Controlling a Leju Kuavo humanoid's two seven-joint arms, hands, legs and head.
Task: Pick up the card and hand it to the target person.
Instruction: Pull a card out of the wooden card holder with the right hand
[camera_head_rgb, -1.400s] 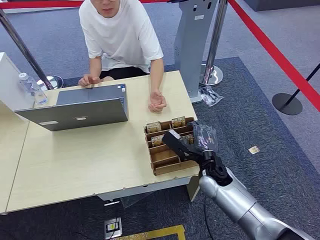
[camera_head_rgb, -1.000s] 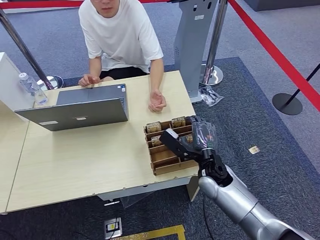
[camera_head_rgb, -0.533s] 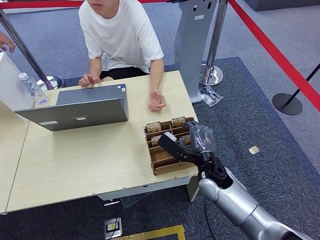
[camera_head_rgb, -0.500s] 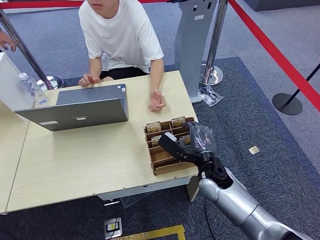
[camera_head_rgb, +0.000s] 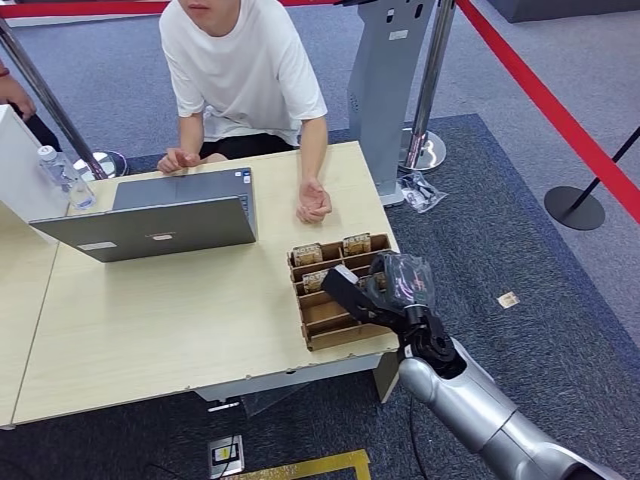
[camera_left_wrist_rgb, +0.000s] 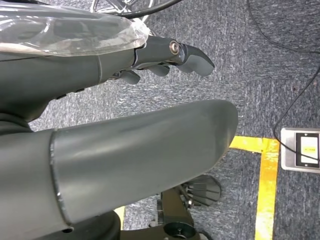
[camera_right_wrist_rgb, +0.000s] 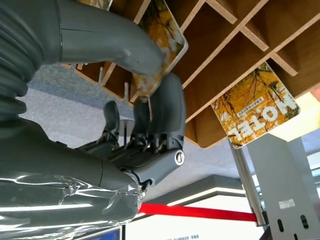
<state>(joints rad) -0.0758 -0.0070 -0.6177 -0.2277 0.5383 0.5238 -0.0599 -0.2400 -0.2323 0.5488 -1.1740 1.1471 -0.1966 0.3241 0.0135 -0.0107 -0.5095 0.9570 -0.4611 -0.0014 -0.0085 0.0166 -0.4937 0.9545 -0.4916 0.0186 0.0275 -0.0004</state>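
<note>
While your right arm reaches in from the near right, here is the scene:
Right hand: your right hand (camera_head_rgb: 361, 296) sits over the right half of the wooden tray (camera_head_rgb: 332, 325); in the right wrist view (camera_right_wrist_rgb: 151, 115) the thumb and dark fingers pinch a card.
Card: the card (camera_right_wrist_rgb: 160, 47), yellow-printed, is tilted at a tray compartment, clamped between thumb and fingers.
Other card: a second card (camera_right_wrist_rgb: 256, 107) stands in a neighbouring compartment, apart from the fingers.
Tray: it sits at the table's (camera_head_rgb: 173, 320) near right corner.
Left hand: your left hand (camera_left_wrist_rgb: 166, 55) hangs above grey carpet, fingers lightly curled, holding nothing.
Person: a person (camera_head_rgb: 241, 75) in a white shirt leans on the far table edge behind a laptop (camera_head_rgb: 162, 215), one hand (camera_head_rgb: 313, 203) resting palm-up, near the tray.
</note>
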